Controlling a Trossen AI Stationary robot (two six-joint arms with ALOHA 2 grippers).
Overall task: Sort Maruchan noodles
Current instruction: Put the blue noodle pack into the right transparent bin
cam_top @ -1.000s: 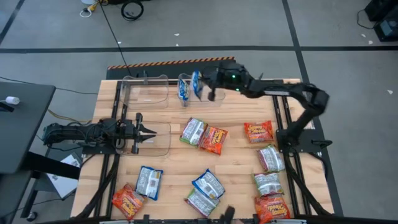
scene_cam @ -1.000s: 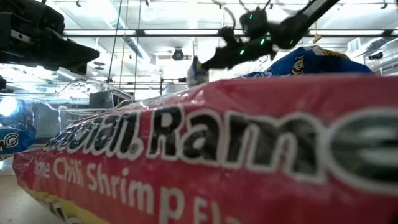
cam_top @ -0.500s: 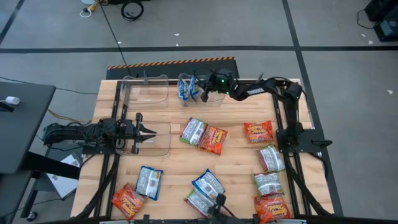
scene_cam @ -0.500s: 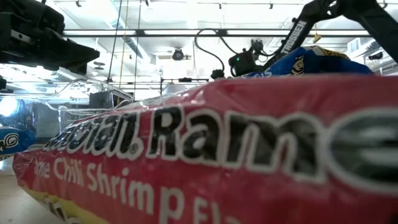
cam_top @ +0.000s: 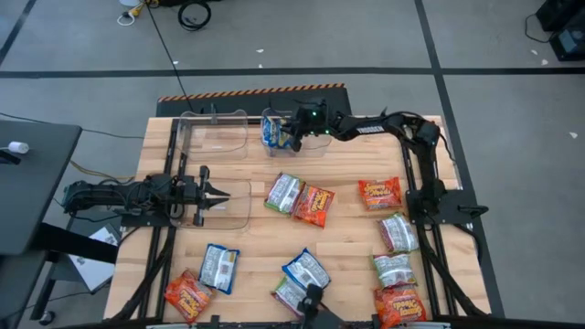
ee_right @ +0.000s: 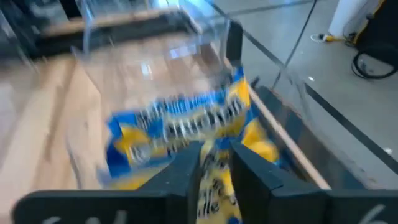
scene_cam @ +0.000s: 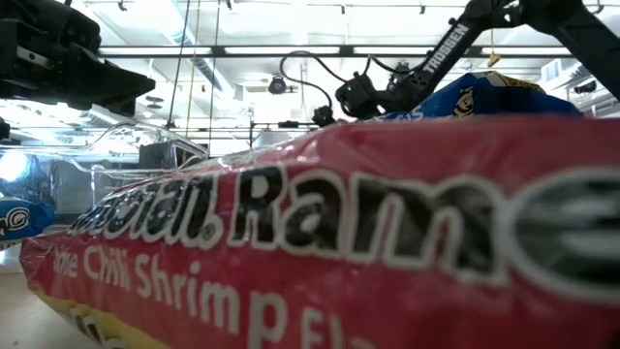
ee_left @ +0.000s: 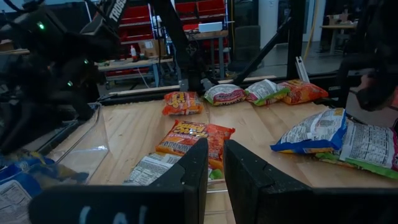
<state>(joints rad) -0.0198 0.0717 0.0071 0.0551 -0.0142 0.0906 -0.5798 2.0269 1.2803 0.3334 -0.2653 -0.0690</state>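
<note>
Right gripper is at the far side of the wooden table, reaching into a clear bin at the far edge. In the right wrist view a blue-and-yellow noodle packet sits between its two dark fingers, with another blue-and-yellow packet lying in the bin just beyond. The picture is blurred by motion, so whether the fingers clamp the packet or have let go cannot be told.

Left gripper rests at the left side of the table, over a second clear bin. In the left wrist view its fingers stand close together with a narrow gap between them and nothing held.

A third clear bin stands at the far left corner.

Packets on the table, seen from above:
- Green-and-white packet and orange-red packet, touching, near the table's middle.
- Orange-red packet to the right of them, apart.
- Two green-and-white packets along the right side, with an orange-red packet at the near right corner.
- Blue-and-yellow packet overlapping a green-and-white one at the near middle.
- Blue packet, back side up, and an orange-red packet at the near left.

In the low view an orange-red packet marked "Chili Shrimp" fills most of the picture, close to the lens.
</note>
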